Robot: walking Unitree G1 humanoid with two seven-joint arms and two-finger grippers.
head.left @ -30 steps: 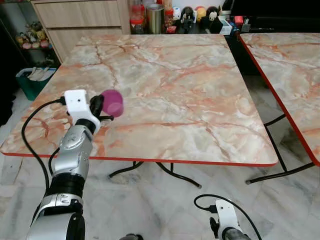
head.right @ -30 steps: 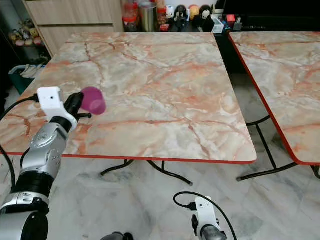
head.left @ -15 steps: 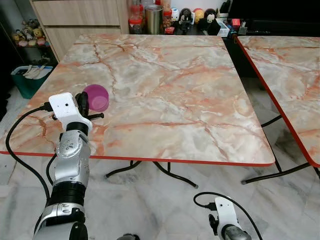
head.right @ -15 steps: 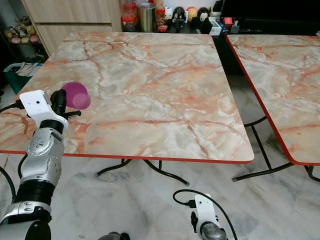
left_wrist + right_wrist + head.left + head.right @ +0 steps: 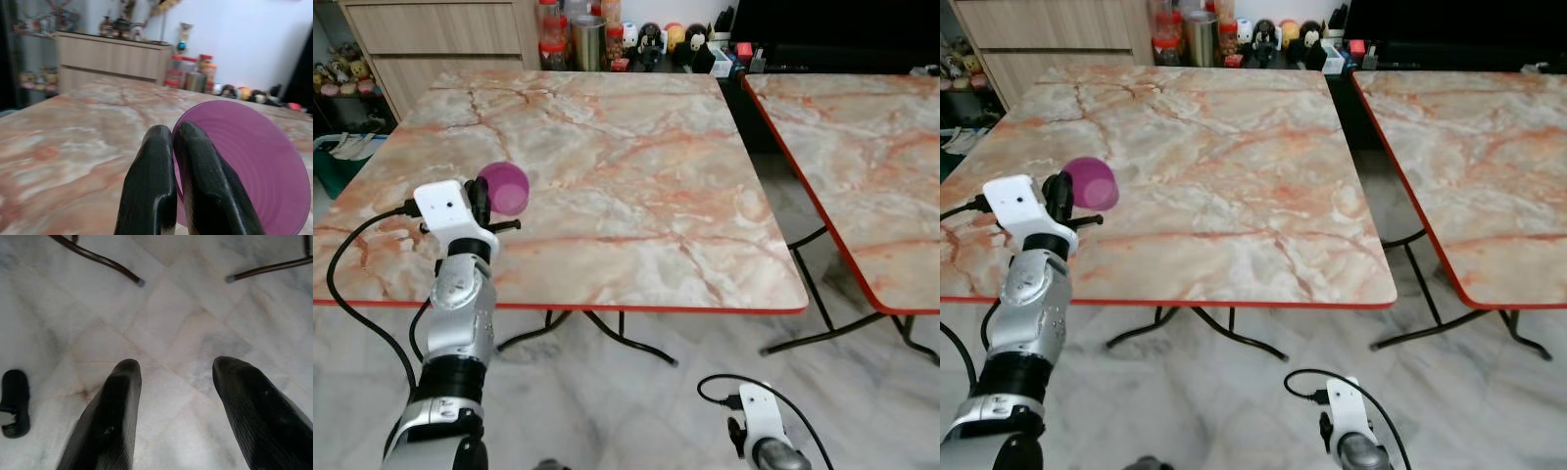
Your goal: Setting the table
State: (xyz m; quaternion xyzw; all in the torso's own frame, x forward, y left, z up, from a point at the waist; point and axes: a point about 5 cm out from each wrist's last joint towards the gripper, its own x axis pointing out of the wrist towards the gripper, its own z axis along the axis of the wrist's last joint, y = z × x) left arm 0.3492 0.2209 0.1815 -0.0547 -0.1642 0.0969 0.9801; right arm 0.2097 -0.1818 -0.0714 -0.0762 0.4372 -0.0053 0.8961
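Left hand [image 5: 487, 201], raised over the near left part of the marble counter [image 5: 636, 166], with its two black fingers [image 5: 151, 186] clamped together on the rim of a purple bowl [image 5: 503, 187]; the bowl is tilted on its side, held above the counter surface. Right hand [image 5: 178, 416] hangs low over the tiled floor [image 5: 161, 323], fingers spread apart and holding nothing. A second counter [image 5: 862, 157] stands to the right.

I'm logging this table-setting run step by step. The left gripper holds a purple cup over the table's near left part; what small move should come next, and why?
Probably keep the purple cup raised and carry it right, toward the second table. The left gripper is pinched on its rim, holding it tilted above bare marble near the left edge, and is already moving that way. The right gripper hangs open over the floor.
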